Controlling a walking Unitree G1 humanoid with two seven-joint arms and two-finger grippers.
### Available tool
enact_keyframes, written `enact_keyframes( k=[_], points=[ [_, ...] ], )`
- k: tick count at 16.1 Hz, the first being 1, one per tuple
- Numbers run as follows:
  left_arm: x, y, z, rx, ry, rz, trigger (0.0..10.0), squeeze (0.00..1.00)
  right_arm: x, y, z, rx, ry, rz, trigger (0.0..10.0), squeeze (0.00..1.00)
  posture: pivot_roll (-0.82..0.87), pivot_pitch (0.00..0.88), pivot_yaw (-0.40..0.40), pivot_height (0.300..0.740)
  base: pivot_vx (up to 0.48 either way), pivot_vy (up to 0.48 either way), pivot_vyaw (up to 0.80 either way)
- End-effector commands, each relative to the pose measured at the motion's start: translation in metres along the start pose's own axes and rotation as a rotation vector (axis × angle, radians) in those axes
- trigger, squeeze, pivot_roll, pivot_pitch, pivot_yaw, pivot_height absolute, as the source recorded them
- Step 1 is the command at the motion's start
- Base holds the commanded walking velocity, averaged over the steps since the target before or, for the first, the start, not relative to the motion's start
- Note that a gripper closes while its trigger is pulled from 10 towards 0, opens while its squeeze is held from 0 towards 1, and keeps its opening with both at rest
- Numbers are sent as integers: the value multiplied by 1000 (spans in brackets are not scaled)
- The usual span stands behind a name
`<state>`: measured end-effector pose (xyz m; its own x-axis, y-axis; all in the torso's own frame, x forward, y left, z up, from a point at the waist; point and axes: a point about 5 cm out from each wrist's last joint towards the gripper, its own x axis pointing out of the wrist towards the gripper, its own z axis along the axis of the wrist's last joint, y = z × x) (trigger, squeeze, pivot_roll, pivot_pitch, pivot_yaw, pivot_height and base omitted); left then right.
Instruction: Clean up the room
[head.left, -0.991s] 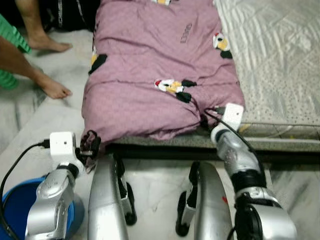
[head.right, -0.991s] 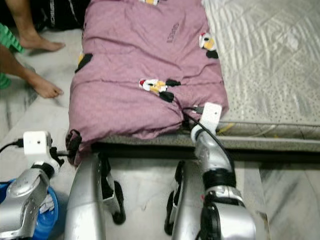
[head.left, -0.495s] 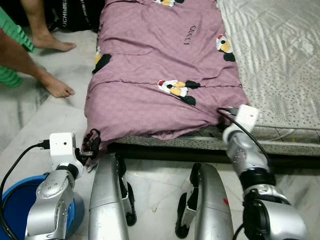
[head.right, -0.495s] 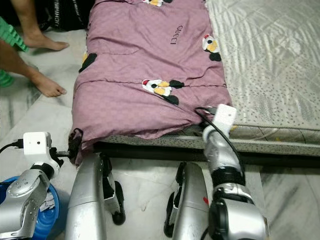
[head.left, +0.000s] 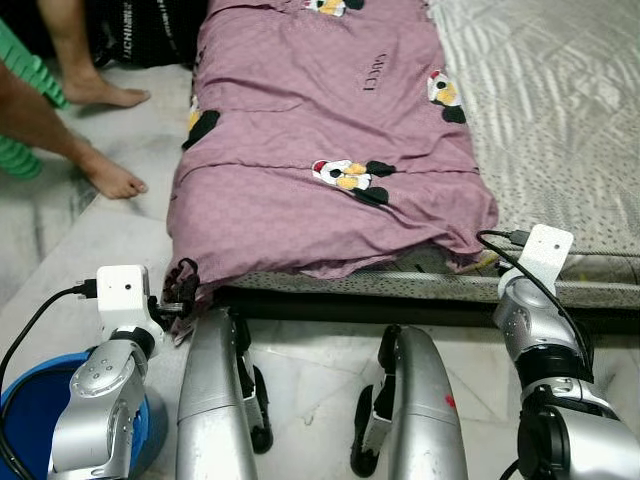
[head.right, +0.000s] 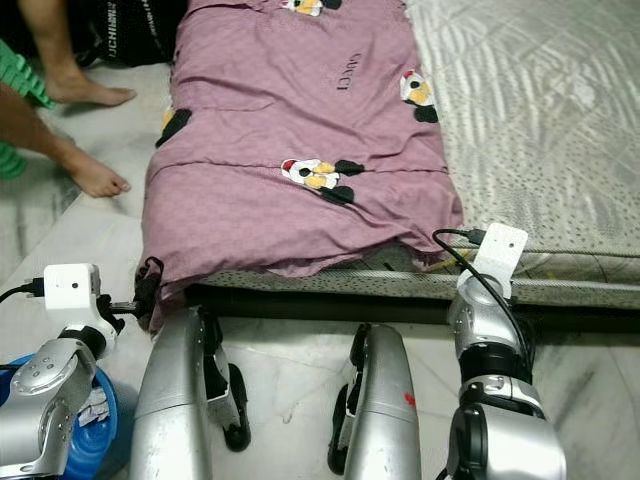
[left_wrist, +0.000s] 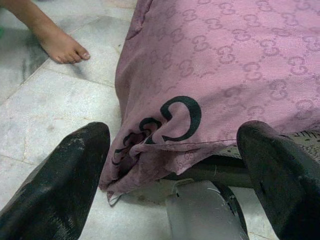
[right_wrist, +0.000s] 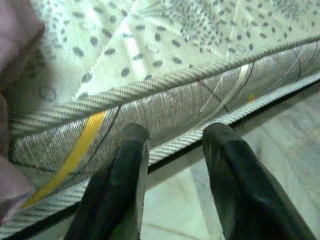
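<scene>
Robot stands at the foot of a bed, its left tool close to the hanging corner of a purple blanket.

The purple blanket lies lengthwise along the mattress – long axis running away from the robot – covering the mattress's left half, with its near edge draped over the foot. Measured from the blanket's near-left corner, which droops toward the marble floor: the left tool sits right in front of it, fingers spread wide and empty, the corner between them but untouched. The right tool is well off to the corner's right – past the blanket's edge, at the bare mattress rim, its fingers slightly apart and holding nothing. The left arm is judged nearer for a grab. A person's bare feet stand on the floor beyond the corner, to its left.
</scene>
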<state>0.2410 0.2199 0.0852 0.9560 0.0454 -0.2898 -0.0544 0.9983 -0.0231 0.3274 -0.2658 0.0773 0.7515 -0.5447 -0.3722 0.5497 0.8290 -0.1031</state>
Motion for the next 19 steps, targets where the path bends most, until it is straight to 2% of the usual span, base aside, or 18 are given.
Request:
enact_keyframes(
  k=[1, 2, 3, 4, 5, 6, 7, 9, 11, 13, 15, 16, 17, 18, 19],
  points=[
    [-3, 4, -4, 25, 15, 22, 10000, 0, -3, -1, 15, 38, -107, 17, 0, 0, 133, 210, -58, 561, 0, 0, 0],
    [-3, 4, -4, 25, 15, 22, 10000, 0, -3, -1, 15, 38, -107, 17, 0, 0, 133, 210, -58, 561, 0, 0, 0],
    [-3, 7, 0, 37, -6, 30, 10000, 0, -9, 3, 39, -3, -274, 48, 588, 0, 133, 207, -56, 561, 0, 0, 0],
    [-3, 10, 3, 41, -27, 44, 10000, 0, -17, 9, 62, -32, -433, 95, 6235, 0, 133, 207, -56, 561, 0, 0, 0],
    [-3, 11, 5, 42, -38, 49, 10000, 0, -22, 14, 73, -25, -497, 136, 10000, 122, 132, 205, -50, 561, 0, 0, 0],
    [-3, 12, 6, 44, -46, 49, 10000, 0, -26, 20, 82, -20, -545, 172, 10000, 949, 132, 205, -50, 561, 0, 0, 0],
    [-3, 10, 9, 53, -65, 42, 10000, 0, -35, 40, 96, 26, -603, 313, 10000, 1000, 135, 209, -47, 561, 0, 0, 0],
    [-6, 3, 14, 73, -88, 4, 10000, 0, -48, 73, 100, 79, -611, 522, 10000, 1000, 150, 223, -46, 561, 0, 0, 0],
    [-8, 4, 11, 88, -79, 1, 10000, 0, -52, 83, 97, 87, -602, 567, 10000, 1000, 165, 236, -46, 561, 0, 0, 0],
    [-19, 13, 8, 100, -68, 22, 10000, 0, -65, 114, 85, 100, -568, 646, 10000, 1000, 194, 276, -38, 561, 0, 0, 0],
    [-26, 14, 9, 114, -64, 16, 10000, 0, -78, 144, 74, 117, -518, 707, 10000, 1000, 219, 312, -34, 561, 0, 0, 0],
    [-27, 13, 9, 116, -64, 15, 10000, 0, -83, 153, 70, 120, -500, 730, 10000, 1000, 223, 316, -34, 561, 0, 0, 0],
    [-31, 12, 10, 123, -66, 11, 10000, 0, -93, 170, 62, 125, -459, 772, 10000, 1000, 240, 335, -33, 561, 0, 0, 0],
    [-34, 12, 11, 130, -69, 6, 10000, 0, -102, 185, 52, 106, -411, 798, 10000, 1000, 247, 342, -30, 561, 0, 0, 0],
    [-36, 11, 12, 136, -68, 3, 10000, 0, -105, 193, 43, 82, -365, 801, 10000, 1000, 252, 346, -29, 561, 0, 0, 0]
  ],
)
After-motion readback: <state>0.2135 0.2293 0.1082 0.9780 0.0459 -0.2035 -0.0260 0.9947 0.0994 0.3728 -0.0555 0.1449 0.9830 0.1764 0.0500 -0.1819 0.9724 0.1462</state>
